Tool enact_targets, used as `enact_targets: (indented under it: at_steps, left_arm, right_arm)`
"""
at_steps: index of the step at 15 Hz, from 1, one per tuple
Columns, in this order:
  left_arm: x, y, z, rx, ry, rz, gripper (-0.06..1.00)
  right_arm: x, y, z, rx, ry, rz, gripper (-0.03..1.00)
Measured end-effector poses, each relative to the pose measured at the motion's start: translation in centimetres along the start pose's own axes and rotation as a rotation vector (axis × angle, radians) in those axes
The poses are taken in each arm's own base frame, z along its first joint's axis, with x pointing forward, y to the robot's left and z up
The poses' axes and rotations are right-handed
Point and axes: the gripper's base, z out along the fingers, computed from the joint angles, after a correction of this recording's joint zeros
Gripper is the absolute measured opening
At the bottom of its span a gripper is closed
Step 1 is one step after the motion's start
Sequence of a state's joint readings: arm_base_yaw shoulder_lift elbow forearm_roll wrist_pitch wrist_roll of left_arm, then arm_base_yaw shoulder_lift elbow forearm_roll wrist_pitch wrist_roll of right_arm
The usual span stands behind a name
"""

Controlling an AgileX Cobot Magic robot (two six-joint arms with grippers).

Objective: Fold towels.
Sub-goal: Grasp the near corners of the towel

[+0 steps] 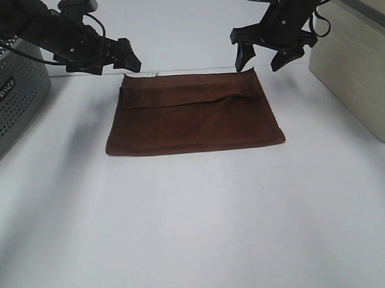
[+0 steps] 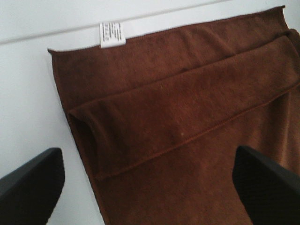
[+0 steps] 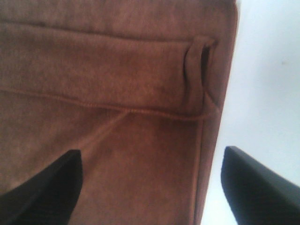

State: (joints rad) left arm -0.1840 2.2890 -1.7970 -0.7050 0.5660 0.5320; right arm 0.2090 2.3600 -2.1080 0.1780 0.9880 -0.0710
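Observation:
The dark reddish-brown towel (image 1: 194, 115) lies flat on the white table, with a folded band along its far edge and a small white tag (image 1: 151, 73) at the far left. The tag also shows in the left wrist view (image 2: 112, 34). My left gripper (image 1: 127, 59) is open and empty, held above the towel's far left corner. My right gripper (image 1: 263, 58) is open and empty above the far right corner. In the left wrist view the towel (image 2: 187, 122) lies between the open fingers (image 2: 33, 180). In the right wrist view the towel (image 3: 103, 93) fills the frame between the fingers (image 3: 47, 187).
A grey perforated box (image 1: 10, 93) stands at the left edge of the table. A beige box (image 1: 357, 65) stands at the right. The white table (image 1: 195, 226) stretches toward the front.

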Motion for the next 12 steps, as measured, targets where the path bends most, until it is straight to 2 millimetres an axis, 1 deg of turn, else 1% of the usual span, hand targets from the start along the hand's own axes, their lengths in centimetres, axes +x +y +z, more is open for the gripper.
enact_targets:
  at_steps: [1,3,4,8,10,12]
  left_arm:
    - [0.2,0.0,-0.4,0.016,0.049,-0.064,0.92]
    - [1.1,0.5,-1.0,0.037,0.167,-0.225,0.92]
    - [1.8,0.8,-1.3,0.038,0.252,-0.311,0.92]
    - [2.5,0.7,-1.5,0.036,0.331,-0.322,0.92]
    - [2.6,0.7,-1.6,0.034,0.337,-0.321,0.92]
    - [2.8,0.7,-1.5,0.035,0.360,-0.320,0.92]
  right_arm:
    - [0.5,0.1,-0.3,-0.004,0.055,0.010,0.77]
    - [1.7,0.2,-0.8,-0.008,0.186,0.057,0.77]
    - [1.8,0.2,-0.8,-0.007,0.202,0.068,0.77]
    - [2.0,0.2,-0.7,-0.004,0.217,0.096,0.77]
    - [2.8,-0.6,0.0,-0.028,0.259,0.150,0.77]
    - [4.1,-2.1,1.1,-0.110,0.318,0.232,0.76]
